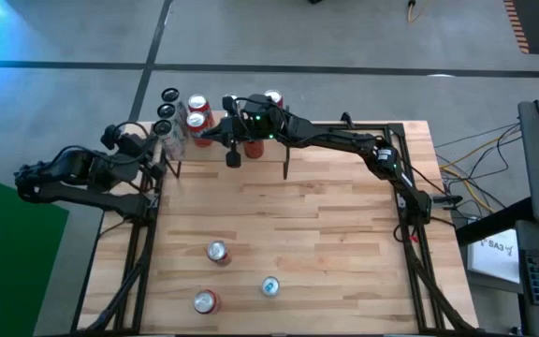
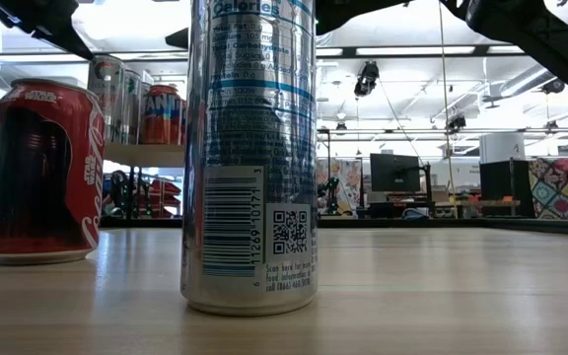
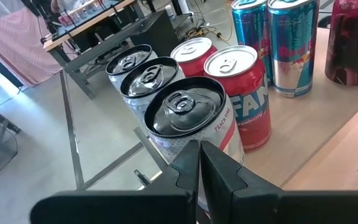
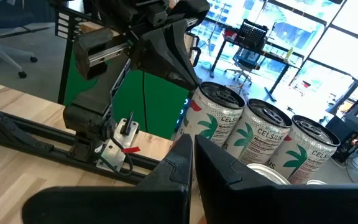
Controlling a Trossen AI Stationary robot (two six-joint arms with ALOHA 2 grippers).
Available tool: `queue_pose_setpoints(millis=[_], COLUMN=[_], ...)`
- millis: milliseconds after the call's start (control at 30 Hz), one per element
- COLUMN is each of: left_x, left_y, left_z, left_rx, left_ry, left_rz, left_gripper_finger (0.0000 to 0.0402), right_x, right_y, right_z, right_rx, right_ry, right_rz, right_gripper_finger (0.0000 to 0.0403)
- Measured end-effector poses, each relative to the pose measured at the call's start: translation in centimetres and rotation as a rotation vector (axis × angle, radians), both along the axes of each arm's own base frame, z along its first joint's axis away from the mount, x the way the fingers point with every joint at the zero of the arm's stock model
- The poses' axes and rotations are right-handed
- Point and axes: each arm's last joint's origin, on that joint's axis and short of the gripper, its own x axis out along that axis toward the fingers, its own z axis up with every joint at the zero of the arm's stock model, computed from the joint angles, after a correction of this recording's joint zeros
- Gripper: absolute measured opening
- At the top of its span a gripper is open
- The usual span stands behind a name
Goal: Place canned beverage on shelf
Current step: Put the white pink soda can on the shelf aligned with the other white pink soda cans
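Both my hands clenched empty at the shelf point(image 1: 215, 131), far-left counter point(image 1: 344, 234) corner; upright cans point(image 1: 216, 251) wait near the opposite edge, well apart

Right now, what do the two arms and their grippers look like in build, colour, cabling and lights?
Both arms are dark, near-black, jointed links. The left arm is matte black throughout. The right arm carries a small green light near its wrist, and cables run by its base. The left gripper and the right gripper each show two flat, angular black fingers. No lettering or markings can be made out.
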Motion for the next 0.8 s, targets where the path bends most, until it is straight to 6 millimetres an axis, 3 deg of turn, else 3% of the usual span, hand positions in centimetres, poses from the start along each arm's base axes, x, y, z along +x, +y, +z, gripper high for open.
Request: queue_pose_setpoints(millis=[267, 567, 800], left_x=[-0.4, 0.1, 1.1], left_y=[0.0, -0.2, -0.2], left_z=[0.3, 2.3, 3.1], left_rx=[-0.007, -0.049, -0.016], left_ry=[-0.029, -0.139, -0.207], left_rz=[-0.004, -0.129, -0.116], left_gripper_finger=[0.0, 0.0, 0.0], right_x=[0.0, -0.1, -1.4], right_y=[0.0, 0.0, 0.4], right_z=[-0.1, -0.1, 1.9], right_rx=[0.002, -0.006, 0.0], right_ry=[0.006, 0.02, 0.026], right_rz=[0.0, 0.001, 0.001], right_gripper_finger=[0.0009, 0.0009, 0.0009])
